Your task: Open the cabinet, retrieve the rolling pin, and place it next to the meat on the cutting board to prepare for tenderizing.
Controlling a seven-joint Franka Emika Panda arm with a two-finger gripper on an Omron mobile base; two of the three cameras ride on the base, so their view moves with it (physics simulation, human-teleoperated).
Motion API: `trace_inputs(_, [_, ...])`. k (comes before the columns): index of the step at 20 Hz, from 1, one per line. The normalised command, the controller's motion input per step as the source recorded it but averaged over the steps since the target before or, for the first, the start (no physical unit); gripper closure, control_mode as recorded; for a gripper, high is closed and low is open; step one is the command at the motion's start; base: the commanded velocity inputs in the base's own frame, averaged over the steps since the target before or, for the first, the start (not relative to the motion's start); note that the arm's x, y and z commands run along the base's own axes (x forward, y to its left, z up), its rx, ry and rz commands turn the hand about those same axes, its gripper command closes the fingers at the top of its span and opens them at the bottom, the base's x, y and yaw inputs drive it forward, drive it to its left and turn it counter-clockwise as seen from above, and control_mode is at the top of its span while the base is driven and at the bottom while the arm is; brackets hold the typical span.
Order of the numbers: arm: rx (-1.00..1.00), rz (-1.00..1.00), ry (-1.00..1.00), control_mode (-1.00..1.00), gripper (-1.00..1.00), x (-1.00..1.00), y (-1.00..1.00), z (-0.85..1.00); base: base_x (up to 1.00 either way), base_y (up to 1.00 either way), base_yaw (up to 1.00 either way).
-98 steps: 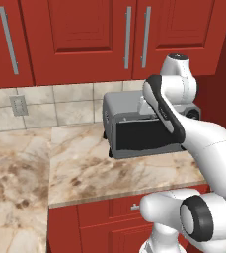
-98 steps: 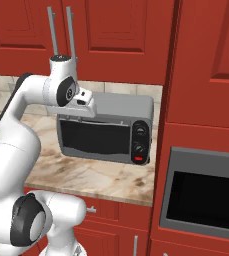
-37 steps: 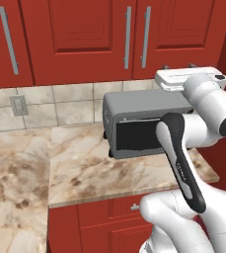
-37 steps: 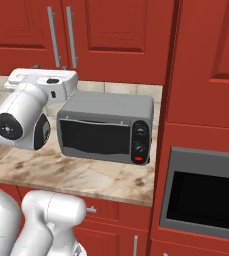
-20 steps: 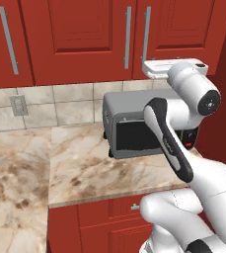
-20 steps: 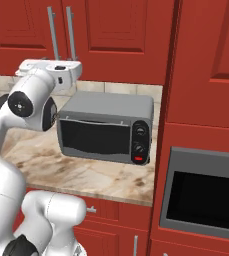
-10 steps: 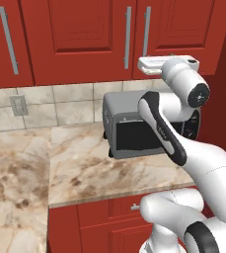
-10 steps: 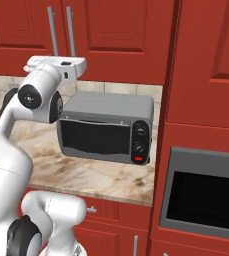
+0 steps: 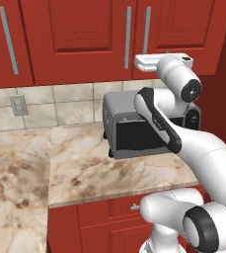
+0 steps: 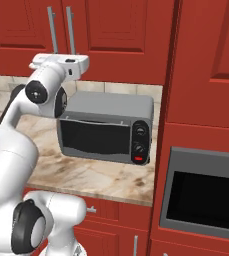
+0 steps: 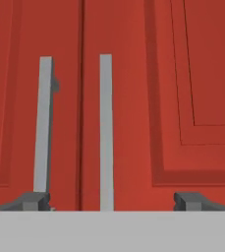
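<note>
The cabinet [image 11: 133,98], the red wall unit above the counter [image 9: 85,163], fills the hand view with both doors shut, so the step in hand is getting a door open. The claw [image 11: 111,202] faces the seam with its tips spread wide apart and nothing between them. The right door's bar handle [image 11: 105,133] stands roughly midway between the tips, while the left door's handle [image 11: 43,123] sits just over the left tip. To do this well, I judge the claw should advance straight until that middle bar lies between the tips, close firmly on its lower part, then pull along the door's arc rather than straight back.

The cabinet's inside is hidden; the rolling pin is presumably in there. Below it, the grey toaster oven [image 10: 106,127] is closed, its dark window showing no contents.
</note>
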Motion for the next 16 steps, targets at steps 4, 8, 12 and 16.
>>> trace_inputs(4, [0.00,0.00,0.00,-1.00,-1.00,0.25,0.03,0.00,0.00,0.00,0.00])
trace_inputs(8, [0.00,0.00,0.00,-1.00,-1.00,0.27,0.07,0.00,0.00,0.00,0.00])
trace_inputs(12, [0.00,0.00,0.00,-1.00,-1.00,0.29,0.08,0.00,0.00,0.00,0.00])
trace_inputs(16, [0.00,0.00,0.00,-1.00,-1.00,0.35,0.07,0.00,0.00,0.00,0.00])
